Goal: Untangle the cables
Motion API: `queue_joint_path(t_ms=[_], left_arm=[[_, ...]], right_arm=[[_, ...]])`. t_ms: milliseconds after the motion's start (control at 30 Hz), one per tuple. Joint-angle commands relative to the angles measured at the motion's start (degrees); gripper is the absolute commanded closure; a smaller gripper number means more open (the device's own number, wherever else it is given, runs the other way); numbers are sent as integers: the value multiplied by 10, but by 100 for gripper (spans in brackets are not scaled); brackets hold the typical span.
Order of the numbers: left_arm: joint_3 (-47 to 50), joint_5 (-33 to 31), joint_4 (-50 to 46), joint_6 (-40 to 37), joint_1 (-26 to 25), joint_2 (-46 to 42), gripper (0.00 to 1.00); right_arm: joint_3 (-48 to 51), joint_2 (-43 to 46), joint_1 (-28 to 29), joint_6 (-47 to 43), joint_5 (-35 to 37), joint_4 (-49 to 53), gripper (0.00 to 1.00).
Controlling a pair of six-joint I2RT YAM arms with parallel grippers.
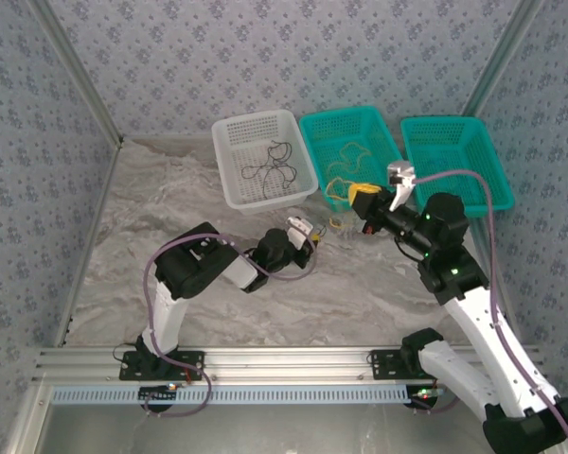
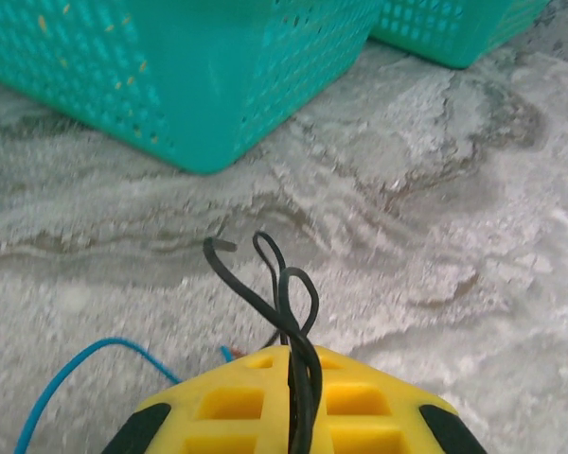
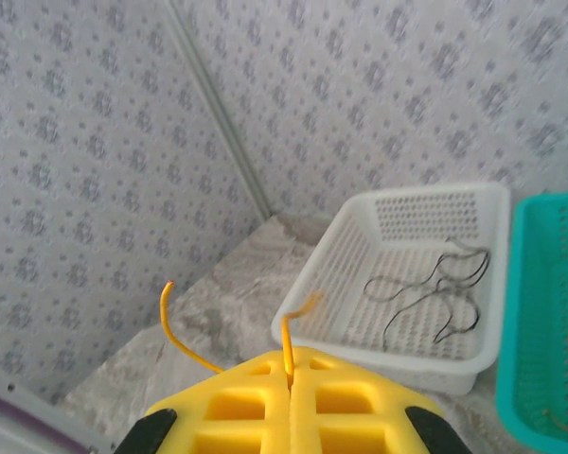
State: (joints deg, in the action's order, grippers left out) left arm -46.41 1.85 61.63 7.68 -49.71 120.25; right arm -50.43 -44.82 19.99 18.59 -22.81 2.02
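With left claw (image 2: 298, 369) clenched on black cable (image 2: 282, 288) low over table (image 2: 454, 236), lift slowly and straight to shed blue cable (image 2: 62, 383) beside it; with right claw (image 3: 291, 374) clamped on yellow cable (image 3: 180, 340) aloft, pull gently apart; aim for white basket (image 3: 435, 194) holding other black strands (image 3: 426, 284).

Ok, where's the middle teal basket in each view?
Top external: middle teal basket, back centre, right of the white basket.
Left wrist: basket at upper left, corner toward the camera.
Right wrist: basket at right edge, beside the white basket.
Shared landmark: the marbled table.
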Motion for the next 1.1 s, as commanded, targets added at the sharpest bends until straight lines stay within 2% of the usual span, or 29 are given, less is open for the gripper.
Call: queue_joint_path(t_ms=[0,133,267,467,600,733,900,1067], left_arm=[[17,-16,14,22,2,-7,95],[35,-18,14,37,7,-16,100],[46,-32,-1,54,8,-40,100],[58,-72,-37,100,9,-80,100],[50,-89,-102,125,9,-106,100],[32,-99,-168,131,9,-118,100],[32,-101,-178,144,8,-126,100],[31,-98,-180,170,8,-119,100]], right_arm=[[-30,29,-10,2,68,-18,100],[-42,35,-24,-14,97,11,100],[-50,18,-24,-17,131,48,100],[-58,-36,-26,1,230,107,100],[-77,-90,-34,19,267,145,100],[-89,-144,-52,36,253,138,100],[-129,-229,-70,44,229,136,100],[-168,-311,-85,46,214,92,100]])
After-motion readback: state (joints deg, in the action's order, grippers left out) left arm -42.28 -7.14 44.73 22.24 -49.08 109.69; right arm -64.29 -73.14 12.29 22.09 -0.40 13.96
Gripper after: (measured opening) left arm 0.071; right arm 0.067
